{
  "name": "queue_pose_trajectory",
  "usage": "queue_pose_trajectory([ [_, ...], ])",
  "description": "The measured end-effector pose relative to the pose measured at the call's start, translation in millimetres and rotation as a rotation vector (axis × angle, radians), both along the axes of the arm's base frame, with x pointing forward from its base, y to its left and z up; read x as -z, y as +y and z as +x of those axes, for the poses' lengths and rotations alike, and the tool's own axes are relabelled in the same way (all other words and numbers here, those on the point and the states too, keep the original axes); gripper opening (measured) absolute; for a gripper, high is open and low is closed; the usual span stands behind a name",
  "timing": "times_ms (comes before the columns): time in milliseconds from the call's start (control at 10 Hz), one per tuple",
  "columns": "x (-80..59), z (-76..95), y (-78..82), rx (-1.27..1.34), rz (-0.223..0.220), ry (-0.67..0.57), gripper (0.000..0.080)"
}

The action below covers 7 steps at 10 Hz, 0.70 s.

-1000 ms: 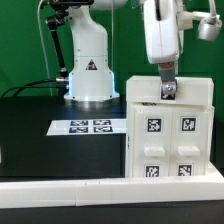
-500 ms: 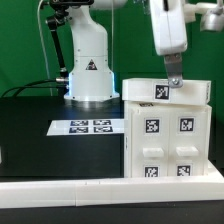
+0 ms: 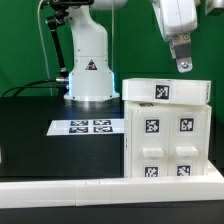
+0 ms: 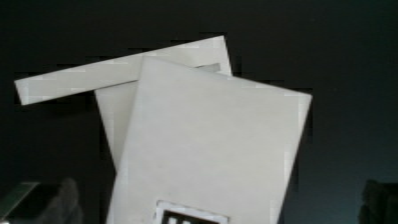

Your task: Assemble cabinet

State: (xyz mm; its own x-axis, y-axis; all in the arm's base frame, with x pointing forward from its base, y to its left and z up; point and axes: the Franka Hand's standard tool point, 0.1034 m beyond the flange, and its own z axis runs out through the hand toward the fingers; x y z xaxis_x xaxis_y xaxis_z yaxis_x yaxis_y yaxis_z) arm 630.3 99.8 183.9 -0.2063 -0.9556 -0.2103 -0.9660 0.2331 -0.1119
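The white cabinet [image 3: 168, 135] stands upright on the black table at the exterior view's right. Its front carries several black-and-white tags, and its top piece [image 3: 165, 91] carries one more. My gripper [image 3: 182, 66] hangs in the air just above the cabinet's top right part, clear of it and holding nothing. In the wrist view I look straight down on the cabinet's white top [image 4: 205, 130], with a tag at its near edge. My fingers [image 4: 50, 200] show far apart at the sides of the picture, so the gripper is open and empty.
The marker board [image 3: 90, 126] lies flat on the table to the left of the cabinet. The white robot base [image 3: 88, 70] with its warning sticker stands behind it. A white rail [image 3: 90, 190] runs along the table's front edge.
My gripper has lifted off the cabinet's top piece and moved up and toward the exterior view's right. The cabinet has stayed where it was.
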Motion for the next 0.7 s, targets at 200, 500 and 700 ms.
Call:
queue_pose_trajectory([
  [200,0.5,-0.2,0.3,-0.112,-0.018,-0.02,0.0796],
  [500,-2.1,-0.8,1.0,-0.509,-0.072,-0.057,0.0796],
  [700,-1.3,-1.3,4.8,-0.706,-0.101,-0.089,0.0796],
])
